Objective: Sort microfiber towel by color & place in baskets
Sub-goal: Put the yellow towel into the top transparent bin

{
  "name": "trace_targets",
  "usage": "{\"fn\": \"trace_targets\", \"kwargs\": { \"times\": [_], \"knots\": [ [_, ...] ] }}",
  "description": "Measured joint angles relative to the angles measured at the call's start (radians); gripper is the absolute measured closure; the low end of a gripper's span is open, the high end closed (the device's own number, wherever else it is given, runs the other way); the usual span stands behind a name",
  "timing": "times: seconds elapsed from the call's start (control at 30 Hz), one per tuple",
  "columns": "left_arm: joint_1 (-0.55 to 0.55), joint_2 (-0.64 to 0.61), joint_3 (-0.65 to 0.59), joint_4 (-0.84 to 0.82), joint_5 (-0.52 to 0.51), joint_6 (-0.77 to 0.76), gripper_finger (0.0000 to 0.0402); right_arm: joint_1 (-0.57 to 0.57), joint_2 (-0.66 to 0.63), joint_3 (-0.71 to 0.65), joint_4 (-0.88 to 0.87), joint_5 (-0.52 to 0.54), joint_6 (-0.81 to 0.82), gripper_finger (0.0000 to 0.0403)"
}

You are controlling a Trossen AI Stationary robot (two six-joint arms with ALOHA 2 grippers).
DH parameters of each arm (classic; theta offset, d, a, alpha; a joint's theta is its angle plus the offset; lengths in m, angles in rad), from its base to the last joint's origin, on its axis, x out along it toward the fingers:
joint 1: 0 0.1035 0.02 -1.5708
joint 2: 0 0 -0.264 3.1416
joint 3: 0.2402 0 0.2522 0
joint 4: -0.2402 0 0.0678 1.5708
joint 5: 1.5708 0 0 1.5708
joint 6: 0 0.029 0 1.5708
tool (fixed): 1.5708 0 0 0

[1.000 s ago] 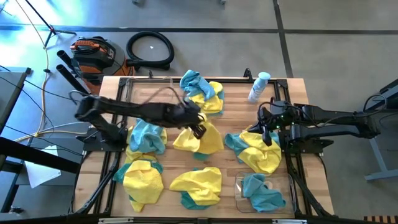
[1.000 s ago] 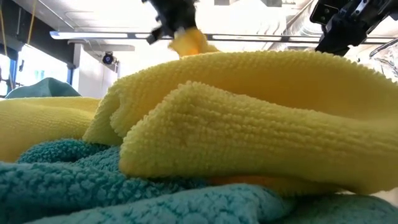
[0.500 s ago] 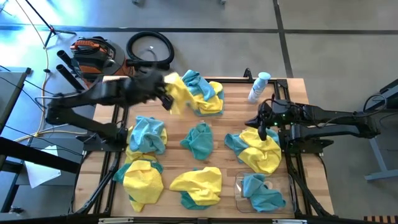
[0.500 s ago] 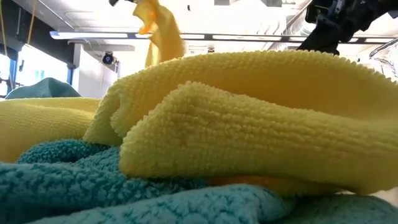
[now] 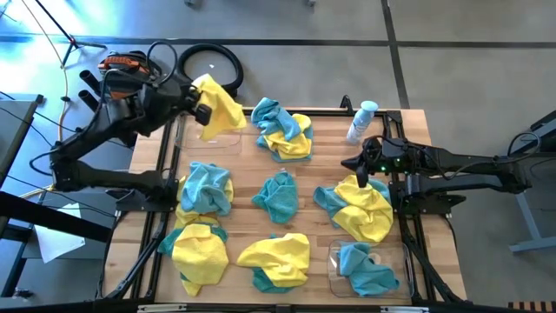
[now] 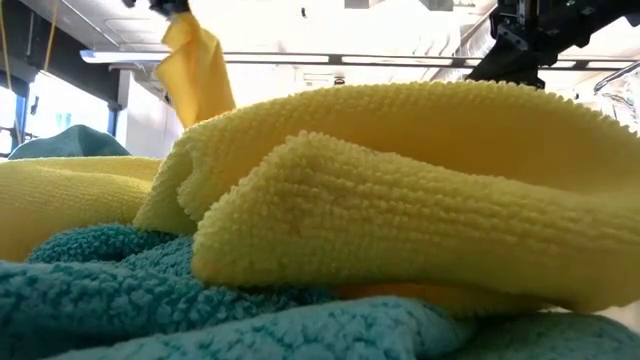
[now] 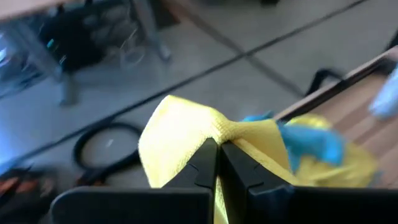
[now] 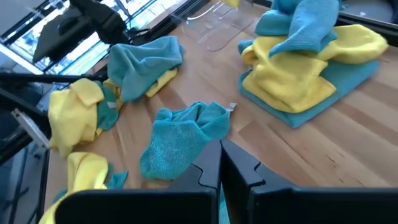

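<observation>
My left gripper [image 5: 202,113] is raised over the table's far-left corner, shut on a yellow towel [image 5: 222,106], above a clear basket [image 5: 184,132]. The towel also shows hanging in the low view [image 6: 196,70]. My right gripper [image 5: 360,169] is shut and hovers over a yellow-and-teal pile [image 5: 360,210] at the right. A lone teal towel [image 5: 280,196] lies at the centre. A second clear basket [image 5: 334,259] at the near right holds a teal towel [image 5: 365,269]. My left gripper [image 7: 218,148] pinches the yellow towel between its two fingers at a bunched fold [image 7: 231,132] in the cloth's upper part. How many layers are in the hold cannot be told. The towel is lifted clear and hangs slack below the fingers.
More yellow and teal towels lie in heaps: at the far middle [image 5: 283,130], at the left [image 5: 206,189], near left [image 5: 200,252] and near centre [image 5: 276,259]. A white-and-blue spray bottle [image 5: 360,122] stands at the far right. Cables and a hose lie on the floor beyond the table.
My left gripper has lifted the yellow towel off the table's centre and swung it up toward the far-left corner, over the clear basket. That uncovered the teal towel at the centre. My right gripper has moved a little toward the far edge.
</observation>
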Motion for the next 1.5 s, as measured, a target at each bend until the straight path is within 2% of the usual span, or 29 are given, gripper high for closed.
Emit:
{"fn": "trace_targets", "kwargs": {
  "times": [0.43,0.7,0.93,1.23,1.33,1.5],
  "knots": [
    [0.216,0.041,0.0,-0.314,0.007,-0.161,0.0401,0.0,0.001,0.0,0.0,0.078,0.041,0.0403],
    [0.277,0.121,0.0,-0.356,0.062,-0.176,0.0401,0.0,0.001,0.0,0.0,0.081,0.052,0.0403],
    [0.277,0.253,-0.055,-0.184,0.214,-0.18,0.0401,0.0,0.001,0.0,-0.001,0.081,0.051,0.0403],
    [0.338,0.429,-0.219,0.062,0.382,-0.228,0.0401,0.0,0.001,0.0,-0.001,0.081,0.056,0.0403],
    [0.362,0.455,-0.287,0.116,0.399,-0.275,0.0401,0.0,0.001,0.0,-0.002,0.08,0.056,0.0403],
    [0.383,0.479,-0.381,0.163,0.398,-0.442,0.0401,0.0,0.001,0.0,-0.002,0.078,0.056,0.0403]
  ]
}}
